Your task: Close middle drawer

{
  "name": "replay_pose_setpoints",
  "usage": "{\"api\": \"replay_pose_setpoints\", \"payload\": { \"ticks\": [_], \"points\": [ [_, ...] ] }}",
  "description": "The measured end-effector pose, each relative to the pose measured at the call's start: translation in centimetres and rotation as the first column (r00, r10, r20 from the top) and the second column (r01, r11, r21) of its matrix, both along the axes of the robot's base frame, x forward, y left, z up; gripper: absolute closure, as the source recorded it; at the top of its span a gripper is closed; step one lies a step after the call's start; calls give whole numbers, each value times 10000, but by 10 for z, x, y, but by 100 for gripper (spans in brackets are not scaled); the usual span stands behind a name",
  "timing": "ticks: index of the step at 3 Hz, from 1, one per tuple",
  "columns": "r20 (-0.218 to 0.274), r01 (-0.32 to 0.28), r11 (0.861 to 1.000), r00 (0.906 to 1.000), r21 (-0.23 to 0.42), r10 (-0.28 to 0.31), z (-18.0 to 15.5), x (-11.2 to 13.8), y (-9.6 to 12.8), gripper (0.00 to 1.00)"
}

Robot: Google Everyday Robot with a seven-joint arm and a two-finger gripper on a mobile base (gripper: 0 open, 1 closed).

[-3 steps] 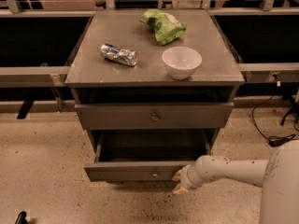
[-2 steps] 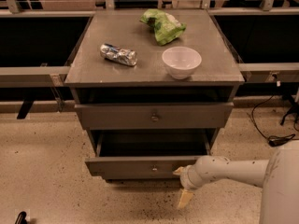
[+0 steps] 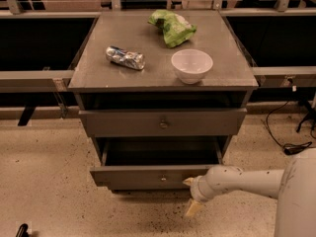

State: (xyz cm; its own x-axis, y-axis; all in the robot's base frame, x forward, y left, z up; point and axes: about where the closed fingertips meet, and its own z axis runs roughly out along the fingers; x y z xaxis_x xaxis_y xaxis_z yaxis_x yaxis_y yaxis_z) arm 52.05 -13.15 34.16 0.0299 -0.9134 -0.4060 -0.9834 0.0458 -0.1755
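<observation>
The middle drawer (image 3: 148, 176) is a wide dull-grey drawer with a small round knob. It stands pulled partly out of the cabinet, below the closed, taller top drawer (image 3: 163, 123). Its dark inside looks empty. My gripper (image 3: 191, 195) is at the right end of the drawer's front, on a white arm that comes in from the right. One cream fingertip (image 3: 188, 182) touches the drawer front and the other (image 3: 192, 209) hangs below it, so the fingers are spread and hold nothing. The lowest drawer is hidden under the open one.
On the cabinet top (image 3: 98, 73) lie a crushed can (image 3: 125, 58), a white bowl (image 3: 191, 65) and a green chip bag (image 3: 171, 26). Grey rails run to both sides. Cables (image 3: 289, 135) lie on the speckled floor at the right.
The middle drawer has slid a little way back into the cabinet. My gripper has followed its front edge, and its lower finger has swung further down.
</observation>
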Motion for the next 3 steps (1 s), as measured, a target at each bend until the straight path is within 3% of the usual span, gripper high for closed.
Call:
{"api": "replay_pose_setpoints", "payload": {
  "ticks": [1,2,3],
  "points": [
    [282,30,9993,9996,-372,-20,6,2,4,41],
    [405,279,9993,9988,-237,-269,6,6,11,64],
    [409,284,9992,9988,-295,-272,6,7,11,95]
  ]
}}
